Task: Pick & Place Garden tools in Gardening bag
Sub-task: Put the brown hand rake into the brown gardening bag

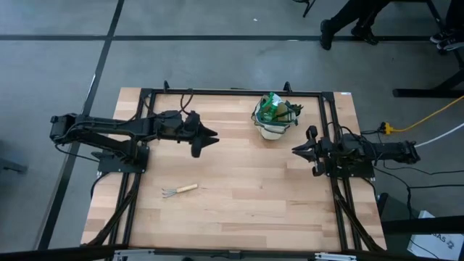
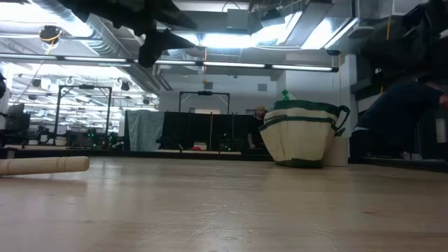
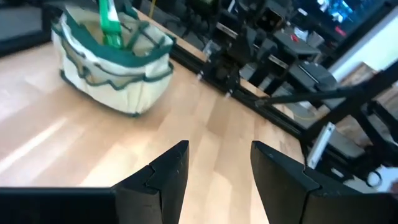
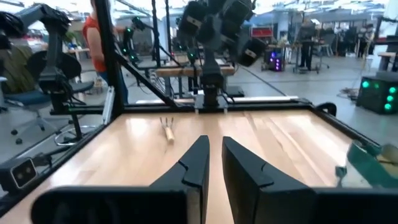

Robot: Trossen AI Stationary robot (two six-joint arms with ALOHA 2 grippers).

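Note:
The gardening bag [image 1: 273, 117] stands on its dark green base at the table's far right, with green tools sticking out of its top; it also shows in the low view [image 2: 304, 134] and the left wrist view [image 3: 112, 59]. A wooden-handled pronged rake [image 1: 179, 190] lies flat on the table at the near left; it also shows in the right wrist view [image 4: 166, 129]. My left gripper [image 1: 210, 138] is open and empty, raised above the table's middle left. My right gripper [image 1: 297, 150] hovers at the right with its fingers nearly closed and empty.
Black frame rails [image 1: 232, 92] run round the table top. Bare wood lies between the two grippers and along the near edge. People's legs [image 1: 348, 22] show on the floor beyond the far edge.

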